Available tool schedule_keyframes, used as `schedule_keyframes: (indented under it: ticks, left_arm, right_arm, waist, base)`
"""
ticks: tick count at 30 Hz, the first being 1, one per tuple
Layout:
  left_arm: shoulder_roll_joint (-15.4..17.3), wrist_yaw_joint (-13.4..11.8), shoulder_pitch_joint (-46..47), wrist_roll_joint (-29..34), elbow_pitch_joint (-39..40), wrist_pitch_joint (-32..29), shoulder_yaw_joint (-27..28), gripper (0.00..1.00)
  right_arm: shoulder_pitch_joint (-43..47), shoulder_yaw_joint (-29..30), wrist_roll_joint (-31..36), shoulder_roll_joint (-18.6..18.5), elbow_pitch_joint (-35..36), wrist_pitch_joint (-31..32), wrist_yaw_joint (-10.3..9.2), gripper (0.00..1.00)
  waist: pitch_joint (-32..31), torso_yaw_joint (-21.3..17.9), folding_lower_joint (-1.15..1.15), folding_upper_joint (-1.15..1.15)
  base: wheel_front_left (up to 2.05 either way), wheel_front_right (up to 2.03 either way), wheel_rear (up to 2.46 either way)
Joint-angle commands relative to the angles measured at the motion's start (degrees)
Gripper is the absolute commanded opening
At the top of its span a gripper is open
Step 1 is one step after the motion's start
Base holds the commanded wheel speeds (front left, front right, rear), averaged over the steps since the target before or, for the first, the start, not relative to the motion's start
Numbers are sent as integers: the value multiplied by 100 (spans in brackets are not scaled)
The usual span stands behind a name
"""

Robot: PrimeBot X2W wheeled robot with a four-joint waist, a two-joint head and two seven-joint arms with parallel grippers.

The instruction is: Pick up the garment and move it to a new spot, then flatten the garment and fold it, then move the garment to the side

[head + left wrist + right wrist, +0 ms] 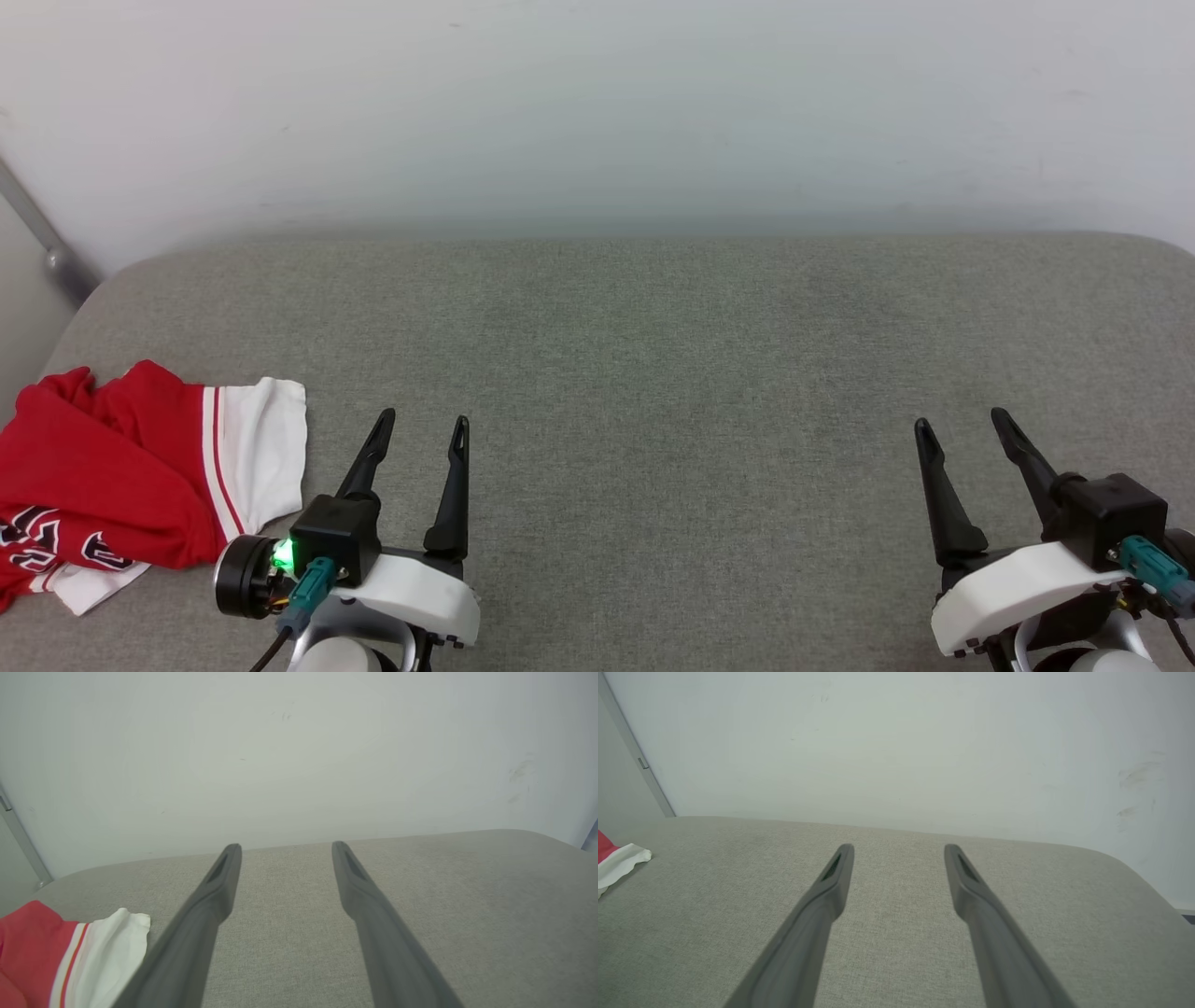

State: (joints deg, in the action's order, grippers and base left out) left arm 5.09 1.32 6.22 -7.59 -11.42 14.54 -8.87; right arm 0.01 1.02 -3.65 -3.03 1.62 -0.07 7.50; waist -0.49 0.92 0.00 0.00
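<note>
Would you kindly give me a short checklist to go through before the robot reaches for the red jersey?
1. The left claw open and empty: ok.
2. The right claw open and empty: ok.
3. The red jersey lying flat: not ok, it is crumpled.
4. Whole jersey inside the head view: not ok, the frame edge cuts it off.
5. Bare middle of the grey surface for a new spot: ok.
6. Left claw's fingers apart from the jersey: ok.

Head cam looks down/fwd on grey cushion (653,373); wrist cams low, face wall (299,742); all share it.
</note>
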Motion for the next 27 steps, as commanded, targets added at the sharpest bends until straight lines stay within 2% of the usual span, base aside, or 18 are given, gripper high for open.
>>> schedule_keyframes:
  ticks: [1, 19, 27]
  left_arm:
    - [-7, 27, 57, 101, -28, 53, 4, 100]
    - [-99, 155, 67, -22, -149, 73, 126, 100]
    - [-108, 124, 106, -57, -180, 73, 204, 100]
  right_arm:
    - [6, 0, 137, 23, 38, -52, -2, 100]
    - [-11, 72, 90, 23, -30, -102, -2, 100]
    - [21, 96, 111, 23, 37, -97, -2, 100]
  waist:
    - [-4, 3, 0, 0]
    - [5, 21, 0, 0]
    - [9, 266, 0, 0]
  base:
    - [0, 0, 0]
    - [0, 0, 0]
    - [0, 0, 0]
